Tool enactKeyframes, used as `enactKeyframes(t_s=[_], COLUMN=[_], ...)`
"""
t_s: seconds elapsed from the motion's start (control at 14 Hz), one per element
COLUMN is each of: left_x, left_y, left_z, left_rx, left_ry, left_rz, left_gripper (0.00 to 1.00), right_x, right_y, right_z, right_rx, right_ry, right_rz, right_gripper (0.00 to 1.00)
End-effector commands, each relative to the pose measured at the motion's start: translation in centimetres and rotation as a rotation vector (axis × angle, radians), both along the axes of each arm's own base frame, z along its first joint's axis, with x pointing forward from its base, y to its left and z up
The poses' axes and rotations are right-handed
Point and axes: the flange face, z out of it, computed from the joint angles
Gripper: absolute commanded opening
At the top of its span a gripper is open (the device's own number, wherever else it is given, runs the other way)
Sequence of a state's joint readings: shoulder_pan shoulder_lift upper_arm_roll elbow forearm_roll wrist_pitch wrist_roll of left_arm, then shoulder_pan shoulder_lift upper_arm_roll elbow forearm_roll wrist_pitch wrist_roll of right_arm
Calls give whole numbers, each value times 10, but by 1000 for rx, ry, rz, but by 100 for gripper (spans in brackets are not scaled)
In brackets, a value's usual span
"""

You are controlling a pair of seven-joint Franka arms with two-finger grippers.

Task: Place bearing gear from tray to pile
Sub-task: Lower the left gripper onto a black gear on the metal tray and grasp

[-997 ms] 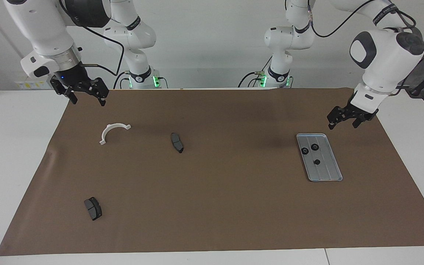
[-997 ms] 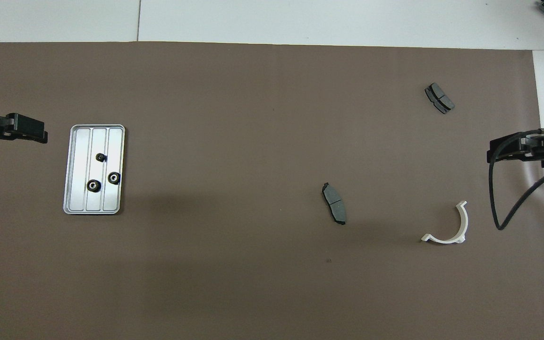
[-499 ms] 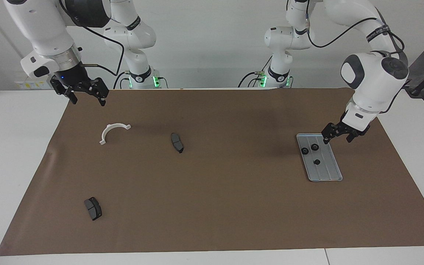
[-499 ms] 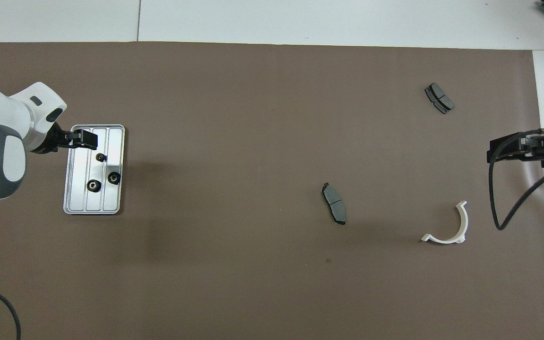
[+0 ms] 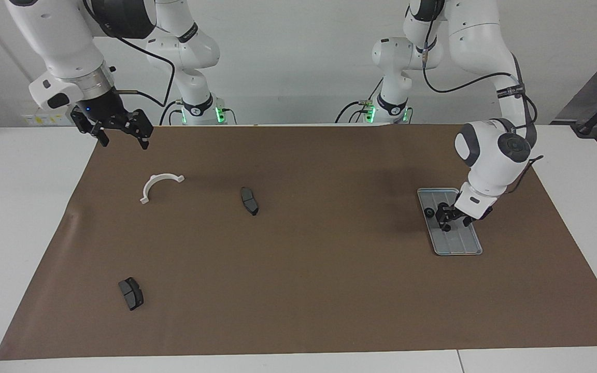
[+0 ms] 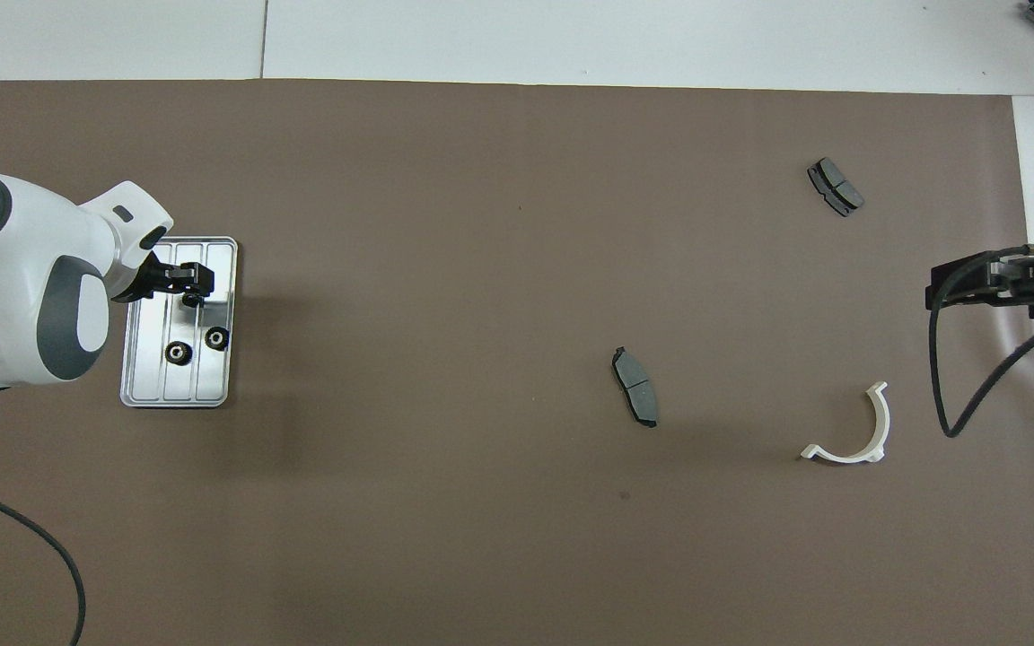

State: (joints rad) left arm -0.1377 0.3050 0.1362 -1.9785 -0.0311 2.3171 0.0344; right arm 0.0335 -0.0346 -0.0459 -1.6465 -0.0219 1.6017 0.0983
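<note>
The silver ridged tray (image 5: 462,243) (image 6: 153,377) lies toward the left arm's end of the table. Two black bearing gears (image 6: 178,353) (image 6: 217,338) sit in its half nearer the robots; one shows in the facing view (image 5: 428,211). My left gripper (image 5: 448,224) (image 6: 193,289) is down in the tray, right at a third gear that lies farther from the robots and is mostly covered. The pile's parts lie spread toward the right arm's end: a white half-ring bracket (image 5: 159,185) (image 6: 854,435) and two dark brake pads (image 5: 249,200) (image 5: 131,293). My right gripper (image 5: 122,139) (image 6: 933,289) waits open, raised over the mat's edge.
A brown mat (image 5: 298,290) covers most of the white table. The right arm's black cable (image 6: 966,395) hangs in a loop beside the bracket. One brake pad (image 6: 635,386) lies near the mat's middle, the other (image 6: 835,186) farther from the robots.
My left arm swung in from beside the tray and came down into it, onto the gear farthest from the robots. The right arm stayed still and no part moved.
</note>
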Motion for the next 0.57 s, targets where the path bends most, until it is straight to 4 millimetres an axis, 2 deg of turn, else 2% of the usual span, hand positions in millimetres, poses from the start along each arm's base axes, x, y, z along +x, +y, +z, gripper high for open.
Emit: enactKeyframes(t_s=[0.0,0.14,0.36,0.5], left_x=[-8,-10,-11,-9], left_y=[-2,-1,0,0], left_z=[-7,-11,-16,-22], left_rx=[-10,-9,-8,-5], left_ry=[-8,-4,-11,-19], left_rz=[6,8,9,9], left_gripper=[68,58,50,49], right_x=[-7,-7,-7,-7], right_y=[0,0,-1,-1], right_z=[2,2,2,2], right_rx=[20,21,20,20], right_ry=[7,5,7,5], right_rz=[29,27,27,26], right_gripper=[100,100,100,100])
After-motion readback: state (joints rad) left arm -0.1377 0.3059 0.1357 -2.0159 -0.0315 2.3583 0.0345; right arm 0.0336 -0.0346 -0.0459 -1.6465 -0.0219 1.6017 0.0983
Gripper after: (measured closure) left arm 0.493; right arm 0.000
